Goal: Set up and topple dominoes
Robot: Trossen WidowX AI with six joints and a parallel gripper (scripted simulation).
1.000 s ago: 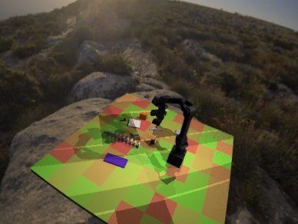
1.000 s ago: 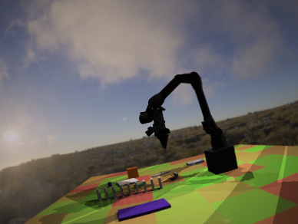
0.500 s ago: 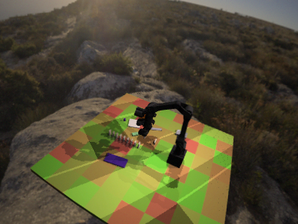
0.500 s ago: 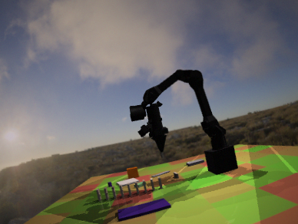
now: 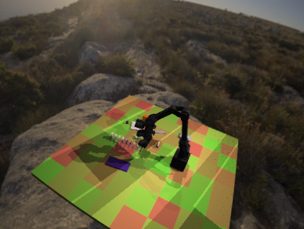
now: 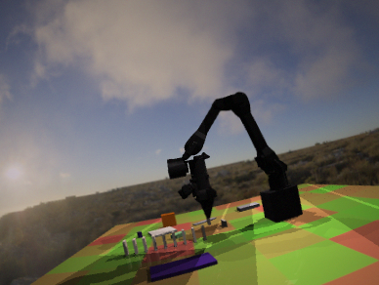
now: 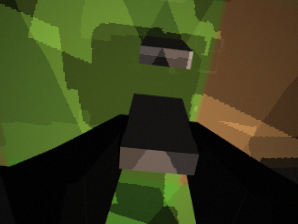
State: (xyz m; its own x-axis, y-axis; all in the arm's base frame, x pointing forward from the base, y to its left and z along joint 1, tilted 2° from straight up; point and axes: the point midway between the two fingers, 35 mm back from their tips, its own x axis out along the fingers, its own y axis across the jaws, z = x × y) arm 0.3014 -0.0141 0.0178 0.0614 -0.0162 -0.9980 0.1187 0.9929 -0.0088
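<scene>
Several thin pale dominoes stand upright in a spaced row; one of them (image 5: 123,140) (image 6: 154,242) is near its middle. The row's near-arm end domino (image 6: 204,232) is upright. My gripper (image 6: 208,218) (image 7: 157,128) is shut on a domino (image 7: 158,159), held upright between the fingers, dark on top with a paler face. The fingertips are just beyond the row's arm-side end, a little above the table. A similar block (image 7: 165,56) is ahead of the held one in the wrist view, with a gap between. The held domino's lower end is hidden there.
A purple slab (image 5: 118,164) (image 6: 183,266) lies in front of the row. Behind it are a white slab (image 6: 162,231), an orange block (image 6: 168,220) and a small green thing (image 5: 138,137). A small block (image 5: 158,144) (image 6: 224,223) and a grey bar (image 6: 248,207) are toward the arm's base.
</scene>
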